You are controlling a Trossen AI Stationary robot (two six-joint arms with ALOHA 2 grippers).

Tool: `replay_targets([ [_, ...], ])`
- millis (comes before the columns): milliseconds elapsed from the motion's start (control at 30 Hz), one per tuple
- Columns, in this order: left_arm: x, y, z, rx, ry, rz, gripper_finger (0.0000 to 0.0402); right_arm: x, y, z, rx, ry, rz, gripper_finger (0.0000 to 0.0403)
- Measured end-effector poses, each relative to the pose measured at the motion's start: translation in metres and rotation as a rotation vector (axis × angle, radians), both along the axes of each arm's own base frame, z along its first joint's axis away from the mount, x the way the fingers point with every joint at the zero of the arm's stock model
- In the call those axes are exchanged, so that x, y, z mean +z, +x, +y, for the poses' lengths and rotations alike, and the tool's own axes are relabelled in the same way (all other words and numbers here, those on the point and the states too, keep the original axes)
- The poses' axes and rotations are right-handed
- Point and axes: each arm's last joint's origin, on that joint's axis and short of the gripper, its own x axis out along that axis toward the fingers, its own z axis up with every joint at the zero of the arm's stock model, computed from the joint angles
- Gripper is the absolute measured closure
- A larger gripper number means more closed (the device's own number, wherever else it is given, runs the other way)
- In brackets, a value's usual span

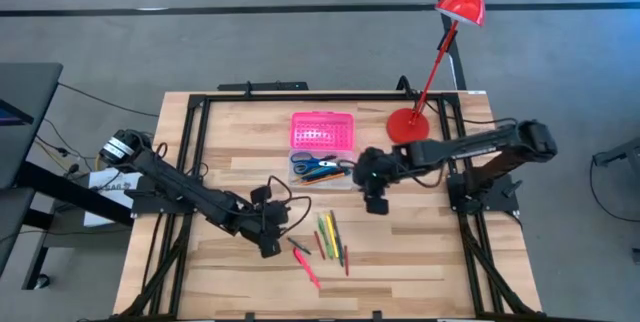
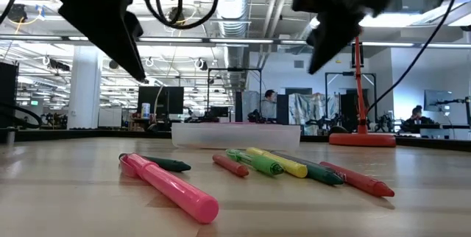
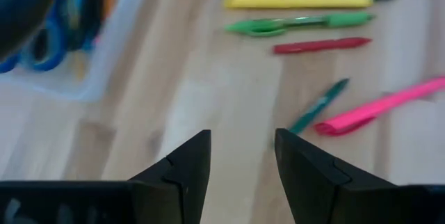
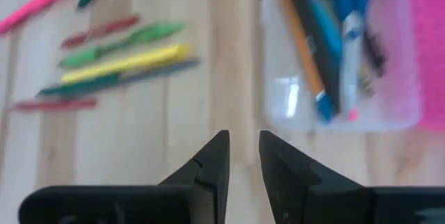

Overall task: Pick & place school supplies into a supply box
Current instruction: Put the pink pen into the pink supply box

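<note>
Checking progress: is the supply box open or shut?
Open: the supply box has its pink lid folded back flat, with scissors visible inside.

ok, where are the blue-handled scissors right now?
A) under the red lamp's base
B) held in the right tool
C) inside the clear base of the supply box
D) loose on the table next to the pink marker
C: the blue-handled scissors lie inside the clear base of the supply box with a few pens, while both the left tool and the right tool hang empty and open over bare wood.
</note>
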Motion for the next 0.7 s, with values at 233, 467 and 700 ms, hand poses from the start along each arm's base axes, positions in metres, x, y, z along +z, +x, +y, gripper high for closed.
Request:
replay_targets([
  [233,0.001,0.009,-0.008,-0.092,-0.099,-0.055,0.0247,-0.016,-0.033,0.022,-0.043,0.038,0.051,0.033],
  [467,-0.01,0.011,-0.02,0.273,-0.363,-0.06,0.0247,-0.03,-0.063,0.037,-0.114,0.029,0.079,0.033],
  [700,-0.028,0.006,-0.052,0.638,-0.68,-0.051,0.0247,-0.035,-0.085,0.044,-0.113,-0.054,0.079,0.033],
])
